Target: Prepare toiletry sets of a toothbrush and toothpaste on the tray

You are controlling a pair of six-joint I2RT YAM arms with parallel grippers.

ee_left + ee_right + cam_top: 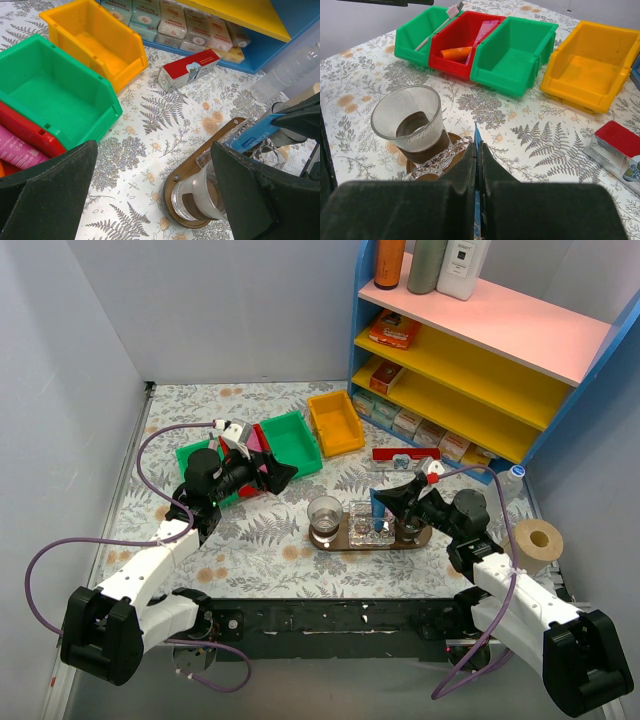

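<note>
Right claw (pixel 477 156) pinching flat blue toothpaste tube (pixel 256 136), mid-frame by cut-glass holder (pixel 437 162) on oval dark-brown wooden tray (pixel 336 543). Ease down upright, release only once seated. Left claw (pixel 283 472) splayed, empty, left of centre.

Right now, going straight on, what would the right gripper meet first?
The right gripper would likely meet the glass holder on the tray, just ahead of the toothpaste it holds; depth is unclear.

The fern-printed bench (pixel 262 545) carried a row of plastic bins (pixel 292 440), a red-and-white carton (pixel 405 454), the oval wooden tray (pixel 346 541) and a tape roll (pixel 537 539).
</note>
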